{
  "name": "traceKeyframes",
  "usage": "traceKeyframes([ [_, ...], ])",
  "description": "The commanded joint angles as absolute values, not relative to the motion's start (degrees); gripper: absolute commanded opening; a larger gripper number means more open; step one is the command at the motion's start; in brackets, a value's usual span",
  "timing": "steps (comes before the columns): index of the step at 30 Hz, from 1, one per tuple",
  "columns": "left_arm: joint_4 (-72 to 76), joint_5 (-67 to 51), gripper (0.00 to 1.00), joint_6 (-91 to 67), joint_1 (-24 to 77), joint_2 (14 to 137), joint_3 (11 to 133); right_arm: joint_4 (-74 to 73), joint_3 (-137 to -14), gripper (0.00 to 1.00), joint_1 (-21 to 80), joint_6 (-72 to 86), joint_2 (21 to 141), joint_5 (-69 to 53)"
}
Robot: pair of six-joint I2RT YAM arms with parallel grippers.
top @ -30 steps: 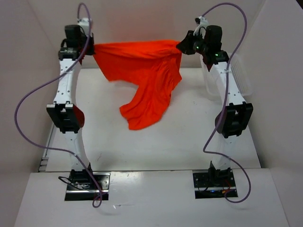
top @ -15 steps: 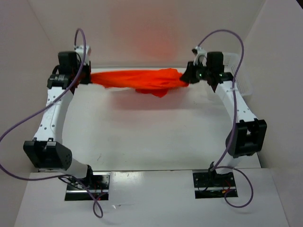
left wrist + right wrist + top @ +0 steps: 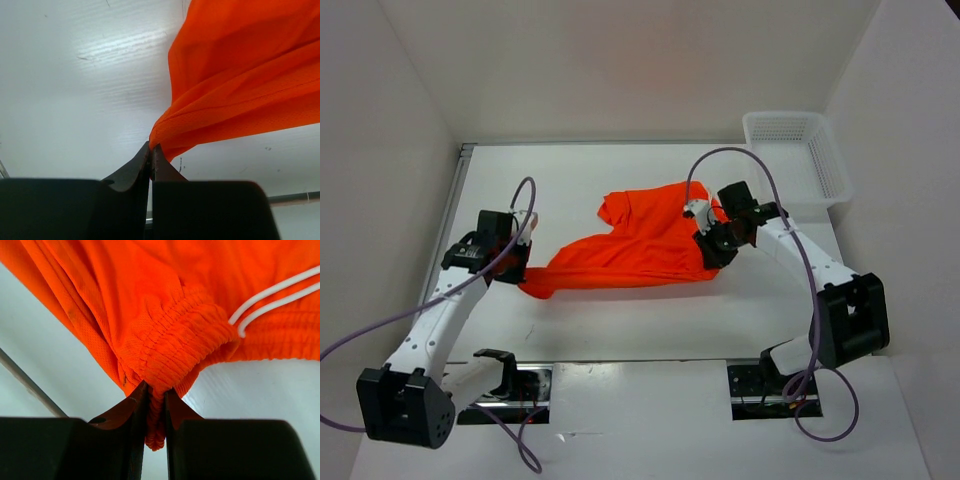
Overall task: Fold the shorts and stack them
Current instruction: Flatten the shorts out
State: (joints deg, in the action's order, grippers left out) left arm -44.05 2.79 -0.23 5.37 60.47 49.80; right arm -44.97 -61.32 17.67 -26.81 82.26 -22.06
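While left jaws pinch shorts (image 3: pixel 640 250) mesh edge (image 3: pixel 167 131), right jaws clamp gathered waistband (image 3: pixel 175 347).

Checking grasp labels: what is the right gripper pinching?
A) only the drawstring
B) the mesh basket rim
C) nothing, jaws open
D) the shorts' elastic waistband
D: in the right wrist view the right gripper is shut on the gathered elastic waistband of the orange shorts, and the white drawstring lies free beside it.
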Motion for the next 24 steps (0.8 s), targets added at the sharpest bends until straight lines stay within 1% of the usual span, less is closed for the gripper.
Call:
traceKeyframes([
  [1,-48.68,4.31,0.05,0.0,6.24,56.35,47.56,-51.85,-59.07,0.0,19.34,-38.22,79.28,-15.38],
  [5,-49.83,5.62,0.06,0.0,7.73,52.74,46.32,-56.67,-58.45,0.0,19.34,-42.62,78.76,-12.58],
  [7,-49.83,5.62,0.06,0.0,7.73,51.69,49.2,-59.31,-59.67,0.0,19.34,-44.81,78.75,-11.34],
  [9,-53.86,1.7,0.06,0.0,7.73,51.06,51.58,-63.52,-60.2,0.0,19.34,-46.22,78.75,-10.55],
  [11,-59.55,-1.74,0.11,0.0,7.73,51.06,52.99,-65.47,-59.68,0.0,19.95,-47.29,78.75,-8.89],
  [12,-61.07,-2.89,0.22,0.0,8.43,51.06,53.0,-66.0,-59.07,0.0,20.73,-47.29,78.75,-7.92],
  [13,-62.39,-4.64,0.34,0.0,8.44,51.59,51.95,-66.61,-57.76,0.0,20.74,-48.07,78.75,-6.08],
  [14,-63.62,-5.44,0.49,0.0,8.96,51.59,51.16,-66.62,-57.05,0.0,20.74,-48.08,78.14,-5.02],
  [15,-63.63,-5.45,0.63,0.0,9.49,52.11,51.15,-67.23,-56.43,0.12,20.74,-48.08,77.53,-4.05],
  [17,-66.08,-8.34,0.71,0.0,10.01,52.73,52.81,-67.76,-57.21,0.39,20.74,-49.29,77.0,-3.52],
  [18,-66.09,-9.65,0.76,0.0,10.02,53.34,53.87,-67.76,-57.22,0.57,21.35,-50.0,76.47,-2.3],
  [19,-66.09,-11.41,0.8,0.0,10.02,53.35,55.7,-67.15,-57.22,0.83,21.36,-50.01,76.46,-0.98],
  [20,-63.31,-11.43,0.9,0.0,10.02,53.35,55.72,-66.45,-57.74,0.87,21.36,-50.71,75.94,1.38],
  [21,-60.24,-9.95,0.92,0.0,10.02,53.87,55.72,-65.66,-58.27,0.9,21.36,-51.41,75.94,2.19],
  [22,-56.81,-8.1,0.92,0.0,10.02,54.66,55.72,-64.18,-58.79,0.91,21.36,-51.42,74.72,2.2],
  [23,-50.51,-5.04,0.92,0.0,10.02,55.89,54.85,-64.16,-59.49,0.91,21.36,-51.42,74.71,2.2],
  [24,-47.84,-4.49,0.92,0.0,10.02,59.73,54.84,-63.46,-61.07,0.91,21.36,-51.42,73.84,1.68],
])
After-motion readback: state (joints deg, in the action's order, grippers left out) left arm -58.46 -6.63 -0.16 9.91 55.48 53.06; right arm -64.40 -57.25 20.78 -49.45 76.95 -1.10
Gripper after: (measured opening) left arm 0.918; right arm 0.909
